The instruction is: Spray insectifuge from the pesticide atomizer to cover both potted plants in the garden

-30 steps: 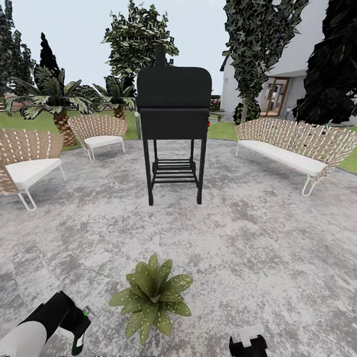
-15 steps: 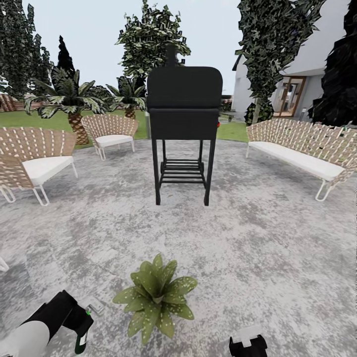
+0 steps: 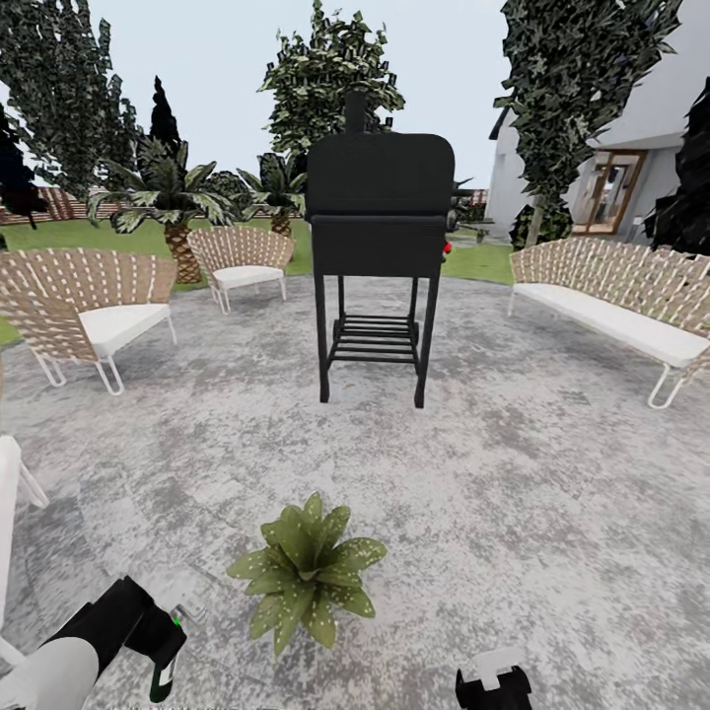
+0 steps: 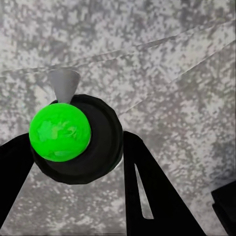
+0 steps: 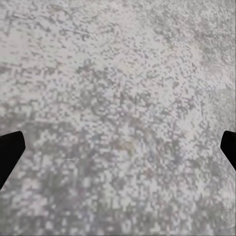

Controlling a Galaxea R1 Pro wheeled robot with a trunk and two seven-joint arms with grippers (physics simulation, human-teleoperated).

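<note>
The whole head view has slid sideways since 1 second ago, so that's the camera turning, not the furniture: the black grill [image 3: 380, 247] now sits a bit further toward the robot's right in the picture, more of the near wicker chair [image 3: 84, 306] shows, and a white edge [image 3: 10, 493] has come in at the left border. The potted plant [image 3: 308, 574] keeps about the same spot low in the middle.

The round grey patio [image 3: 552, 513] has plenty of open paving between the plant and the grill, and more to the robot's right before the long wicker bench [image 3: 621, 301]. A 2nd chair [image 3: 245, 258] stands further back by the palm-like plants [image 3: 173, 202], with lawn [image 3: 128, 237] behind.

The plant's leaves carry tiny whitish specks; its pot can't be made out.

The left gripper [image 3: 158, 641] is clamped on the pesticide atomizer [image 4: 76, 140], just left of the plant, dark body between the fingers [image 4: 152, 196], green cap up. The right gripper [image 3: 493, 682] pokes in at the bottom edge; its fingertips [image 5: 11, 150] sit wide apart over bare paving.
</note>
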